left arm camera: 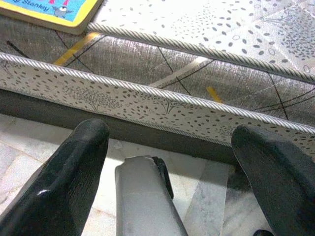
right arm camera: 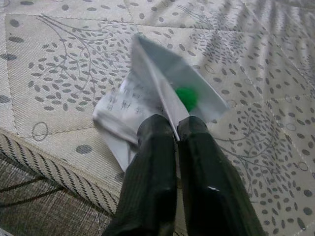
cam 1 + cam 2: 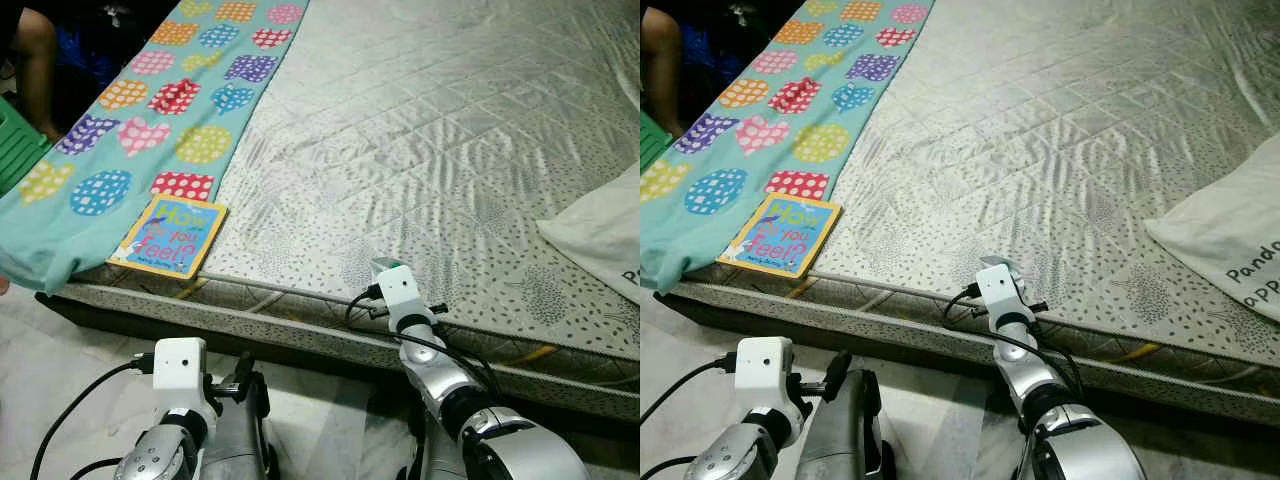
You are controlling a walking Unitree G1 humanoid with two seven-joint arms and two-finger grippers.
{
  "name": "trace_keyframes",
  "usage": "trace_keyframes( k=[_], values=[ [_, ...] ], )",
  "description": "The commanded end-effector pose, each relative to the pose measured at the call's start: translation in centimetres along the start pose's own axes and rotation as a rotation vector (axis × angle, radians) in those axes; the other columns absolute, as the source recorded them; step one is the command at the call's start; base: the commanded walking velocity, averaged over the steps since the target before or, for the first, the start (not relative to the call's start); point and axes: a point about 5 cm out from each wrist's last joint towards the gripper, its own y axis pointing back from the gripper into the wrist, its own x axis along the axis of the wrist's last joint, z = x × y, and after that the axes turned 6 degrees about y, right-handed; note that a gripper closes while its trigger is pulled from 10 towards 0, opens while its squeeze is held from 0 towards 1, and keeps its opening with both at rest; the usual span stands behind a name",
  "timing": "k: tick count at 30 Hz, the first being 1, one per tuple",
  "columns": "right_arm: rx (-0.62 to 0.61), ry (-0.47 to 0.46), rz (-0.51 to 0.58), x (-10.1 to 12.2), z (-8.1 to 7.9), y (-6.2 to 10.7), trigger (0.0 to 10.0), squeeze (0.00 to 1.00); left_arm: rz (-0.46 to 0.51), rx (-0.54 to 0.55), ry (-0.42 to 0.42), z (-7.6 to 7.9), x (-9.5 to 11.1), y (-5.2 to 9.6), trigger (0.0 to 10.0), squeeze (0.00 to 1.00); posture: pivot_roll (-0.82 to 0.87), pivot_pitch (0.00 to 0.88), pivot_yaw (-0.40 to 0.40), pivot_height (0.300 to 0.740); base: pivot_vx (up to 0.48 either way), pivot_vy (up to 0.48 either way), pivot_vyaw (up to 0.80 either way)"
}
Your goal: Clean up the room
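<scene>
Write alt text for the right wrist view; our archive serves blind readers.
The right gripper is shut on a crumpled wrapper, silver with a green spot, above a leaf-patterned mattress. The mattress's corded edge runs below.

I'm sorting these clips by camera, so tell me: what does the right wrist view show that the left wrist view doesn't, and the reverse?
Right wrist view: the right end effector shut on a crumpled paper wrapper with printed text and a green spot, lying on the mattress top near its edge.

Left wrist view: the left end effector open and high above the floor, facing the mattress side, with a corner of the picture book on top.

Both: the leaf-patterned mattress and its corded edge.
</scene>
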Motion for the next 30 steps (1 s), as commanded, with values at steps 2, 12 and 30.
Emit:
trace_keyframes(
  k=[2,12,30],
  values=[
    [0.002,-0.002,0.003,0.2,-0.2,-0.1,0.0,0.00,-0.003,0.019,-0.017,-0.4,0.1,0.1,10.0,0.00,0.13,0.146,0.048,0.575,0.000,0.000,0.00],
    [-0.009,-0.146,0.010,1.1,0.8,-0.6,0.0,0.00,0.026,0.003,-0.027,-0.4,0.8,-1.0,10.0,0.00,0.11,0.093,0.045,0.575,0.000,0.000,0.00],
    [0.074,-0.376,0.209,2.4,2.3,2.5,10.0,0.00,0.135,-0.123,-0.125,0.6,2.8,-4.5,10.0,0.00,-0.05,0.000,0.028,0.575,0.000,0.000,0.00]
  ],
)
